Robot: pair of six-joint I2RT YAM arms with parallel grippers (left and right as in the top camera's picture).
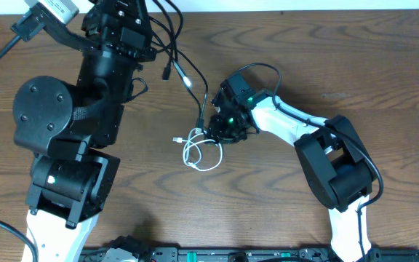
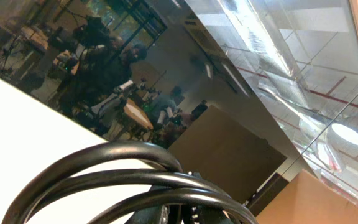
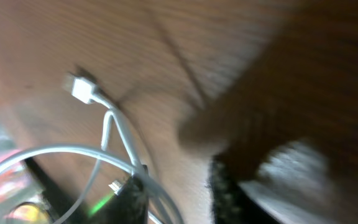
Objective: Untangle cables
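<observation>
The cables lie at mid-table. A white cable (image 1: pixel 195 154) is looped on the wood, its white plug (image 3: pixel 79 88) clear in the right wrist view. A black cable (image 1: pixel 195 87) rises from that tangle up to my left gripper (image 1: pixel 142 16), which is lifted at the back left and shut on it. In the left wrist view the black cable (image 2: pixel 135 177) arcs in loops across the left gripper (image 2: pixel 179 214). My right gripper (image 1: pixel 220 131) is down over the tangle. In its blurred wrist view the right gripper (image 3: pixel 179 186) has its fingers apart, and the white cable (image 3: pixel 120 134) runs past the left finger (image 3: pixel 132 199).
The left arm's bulky black body (image 1: pixel 64 124) fills the left side of the table. The right arm (image 1: pixel 333 160) reaches in from the lower right. Two plug ends (image 1: pixel 167 70) hang in the air under the lifted black cable. The left wrist camera looks up at the ceiling.
</observation>
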